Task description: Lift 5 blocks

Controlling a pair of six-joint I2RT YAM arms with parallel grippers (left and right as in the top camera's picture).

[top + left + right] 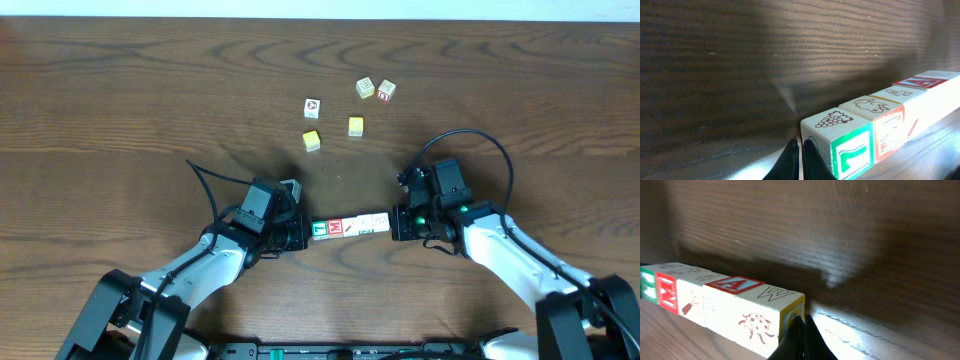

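Several blocks form one straight row [351,226] near the table's front middle, running from a green-faced block [321,231] on the left, past a red-faced one [336,228], to whitish ones on the right. My left gripper [306,233] is shut, and its closed tips press against the green-faced block [840,135], with nothing between the fingers [792,157]. My right gripper [393,222] is also shut. Its tips [804,325] press the yellow-rimmed end face of the ladybird block [765,312]. I cannot tell whether the row touches the table.
Several loose cubes lie farther back: two yellow-faced ones [312,141] [356,126] and three whitish ones [313,107] [365,88] [386,91]. Black cables loop beside each arm. The table's far edge runs along the top.
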